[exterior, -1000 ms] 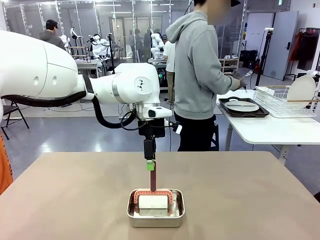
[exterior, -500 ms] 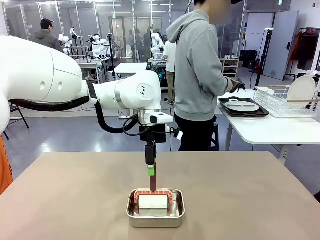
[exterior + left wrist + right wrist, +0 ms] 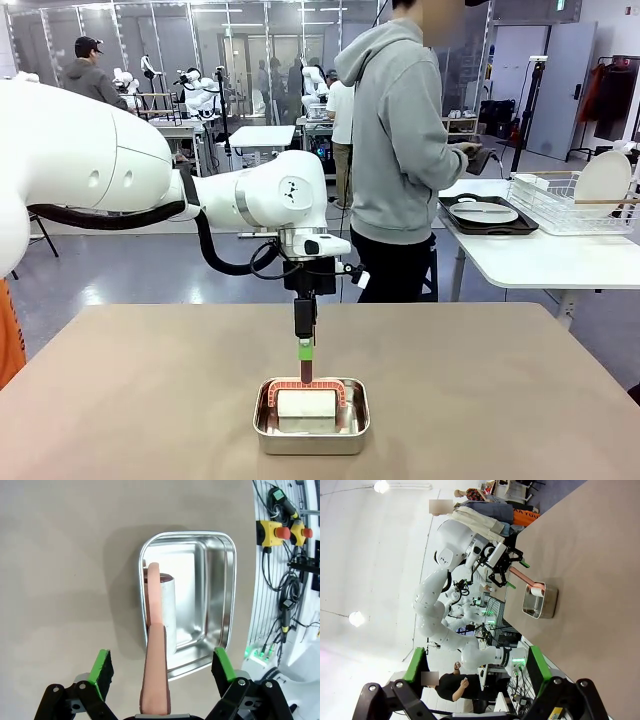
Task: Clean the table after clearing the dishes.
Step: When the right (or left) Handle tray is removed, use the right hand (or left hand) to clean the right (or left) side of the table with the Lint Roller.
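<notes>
**Open Claw Straddles Cleaner's Handle Over Steel Pan**

My left claw hangs point-down over the steel pan, which sits near the front edge of the table. Its green pads are spread wide. The pinkish handle of a white-block cleaning tool rises from the pan between them, touching neither pad as far as my wrist camera shows. My right claw is off to one side, fingers apart and empty. One of the dishes rests on its dark tray on the white side table, well away from both claws, beside a person in a grey hoodie.
</notes>
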Robot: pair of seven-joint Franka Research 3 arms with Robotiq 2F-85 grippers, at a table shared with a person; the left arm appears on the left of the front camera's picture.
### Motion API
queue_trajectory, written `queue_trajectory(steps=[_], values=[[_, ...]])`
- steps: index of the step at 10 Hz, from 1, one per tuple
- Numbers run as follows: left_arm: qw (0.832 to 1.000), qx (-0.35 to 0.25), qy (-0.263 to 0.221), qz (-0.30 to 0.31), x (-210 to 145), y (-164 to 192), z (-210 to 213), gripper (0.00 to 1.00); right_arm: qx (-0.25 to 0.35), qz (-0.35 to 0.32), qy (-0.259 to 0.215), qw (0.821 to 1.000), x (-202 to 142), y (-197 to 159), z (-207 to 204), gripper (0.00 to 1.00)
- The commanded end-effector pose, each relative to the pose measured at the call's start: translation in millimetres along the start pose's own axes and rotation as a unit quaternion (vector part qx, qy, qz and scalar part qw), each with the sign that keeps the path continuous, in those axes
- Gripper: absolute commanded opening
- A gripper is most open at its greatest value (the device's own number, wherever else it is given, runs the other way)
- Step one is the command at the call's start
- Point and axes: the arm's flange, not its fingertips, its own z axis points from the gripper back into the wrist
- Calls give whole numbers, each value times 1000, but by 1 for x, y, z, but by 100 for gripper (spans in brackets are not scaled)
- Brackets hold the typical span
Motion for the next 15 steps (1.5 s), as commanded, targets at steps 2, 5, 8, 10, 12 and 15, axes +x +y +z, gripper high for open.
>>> queue_trajectory(steps=[2,5,8,10,12,15], values=[[1000,-21,-3,-2,-1,-1,-3,89,0,-2,0,1000,-1,4,0,100],[1000,-28,2,2,0,0,-1,57,0,-2,0,1000,-1,4,0,100],[999,-31,-4,3,0,0,0,52,0,-2,0,1000,-1,4,0,100],[999,-31,-9,7,-2,0,2,33,0,-2,0,1000,-1,4,0,100],[999,-32,-18,13,-5,-2,5,14,0,-2,0,1000,-1,4,0,100],[999,-30,-10,26,-6,-14,20,0,0,-2,0,1000,-1,4,0,100]])
